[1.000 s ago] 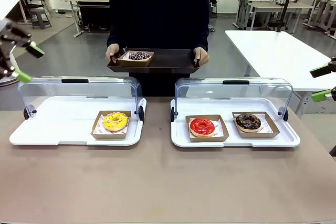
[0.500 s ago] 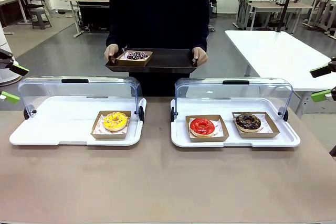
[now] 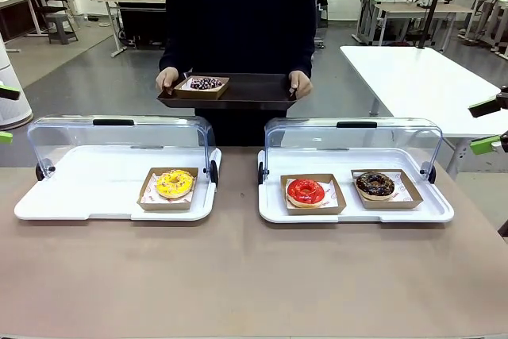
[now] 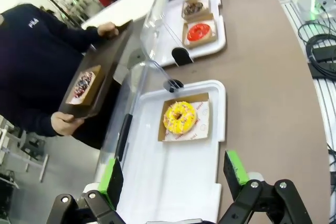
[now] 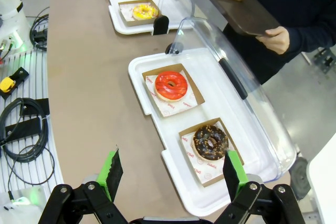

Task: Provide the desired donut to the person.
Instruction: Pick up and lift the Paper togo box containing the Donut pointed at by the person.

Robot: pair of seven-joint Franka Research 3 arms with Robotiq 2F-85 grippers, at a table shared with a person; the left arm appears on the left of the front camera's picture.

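Jaws of the left gripper (image 4: 173,174) and right gripper (image 5: 172,170) stand wide open, holding nothing. Yellow donut (image 3: 175,182) sits left, red donut (image 3: 305,190) and chocolate donut (image 3: 375,185) right; far across, the person (image 3: 238,21) holds a tray (image 3: 246,94) bearing a sprinkled donut (image 3: 206,83).

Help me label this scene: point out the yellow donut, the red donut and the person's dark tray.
yellow donut (image 3: 164,184), front view, icing left of its hole.
red donut (image 3: 295,192), front view, glaze left of its hole.
dark tray (image 3: 258,85), front view, its bare floor.
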